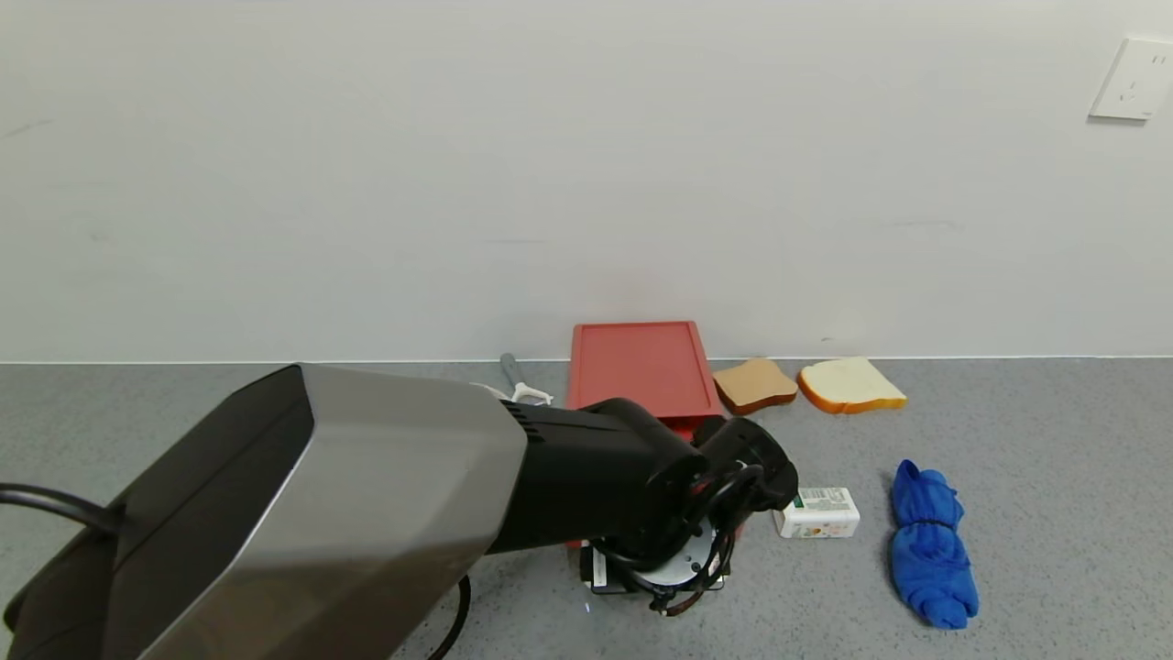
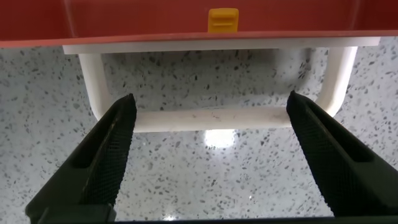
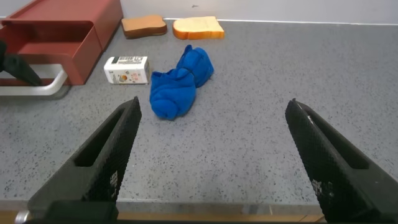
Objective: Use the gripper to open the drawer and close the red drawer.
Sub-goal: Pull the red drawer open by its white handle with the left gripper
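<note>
Grey speckled counter (image 1: 1054, 431) meets a pale wall, with the red drawer (image 1: 641, 367) at its back edge beside two bread slices (image 1: 806, 385), a small white box (image 1: 817, 512) and a blue cloth (image 1: 930, 541). From the head, the left arm (image 1: 367, 495) hides the drawer's front. The left wrist view shows the left gripper (image 2: 211, 134), jaws spread, around the white handle (image 2: 211, 117); the right gripper (image 3: 211, 137) hovers wide apart over bare counter.

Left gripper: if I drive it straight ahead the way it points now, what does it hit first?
Most likely the drawer's white loop handle, lying crosswise between the open fingers of the left gripper. Behind it sits the red drawer front. Depth to the bar is unclear.
</note>
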`<state>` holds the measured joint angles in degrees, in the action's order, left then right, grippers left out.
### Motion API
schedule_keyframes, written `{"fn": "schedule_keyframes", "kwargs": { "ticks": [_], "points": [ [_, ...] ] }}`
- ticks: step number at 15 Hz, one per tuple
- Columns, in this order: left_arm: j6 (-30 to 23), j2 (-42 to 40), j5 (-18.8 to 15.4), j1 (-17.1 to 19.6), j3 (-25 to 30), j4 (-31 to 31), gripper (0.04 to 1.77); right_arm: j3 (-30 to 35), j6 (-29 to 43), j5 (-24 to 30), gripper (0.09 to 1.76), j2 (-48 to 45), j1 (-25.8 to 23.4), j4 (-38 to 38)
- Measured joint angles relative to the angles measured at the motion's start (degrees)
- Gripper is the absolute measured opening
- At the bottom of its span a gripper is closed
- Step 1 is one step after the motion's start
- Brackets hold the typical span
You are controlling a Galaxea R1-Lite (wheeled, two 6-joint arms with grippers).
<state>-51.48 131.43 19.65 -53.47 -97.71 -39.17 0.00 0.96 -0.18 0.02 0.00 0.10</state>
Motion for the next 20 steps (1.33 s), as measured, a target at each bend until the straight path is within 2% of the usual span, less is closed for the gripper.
{"fn": "schedule_keyframes", "kwargs": {
  "ticks": [8, 16, 20],
  "points": [
    [-1.3, -1.66, -0.39, -1.29, 2.32, -0.33, 1.72, 0.0, -0.02, 0.0, 1.71, 0.0, 0.0, 0.0],
    [-0.87, -4.22, -0.2, -0.96, 1.62, -0.35, 1.72, 0.0, 0.0, 0.02, 1.71, 0.0, 0.0, 0.0],
    [0.41, -7.94, -0.22, -0.67, 0.82, -4.55, 1.72, 0.0, 0.0, 0.0, 1.71, 0.0, 0.0, 0.0]
  ]
}}
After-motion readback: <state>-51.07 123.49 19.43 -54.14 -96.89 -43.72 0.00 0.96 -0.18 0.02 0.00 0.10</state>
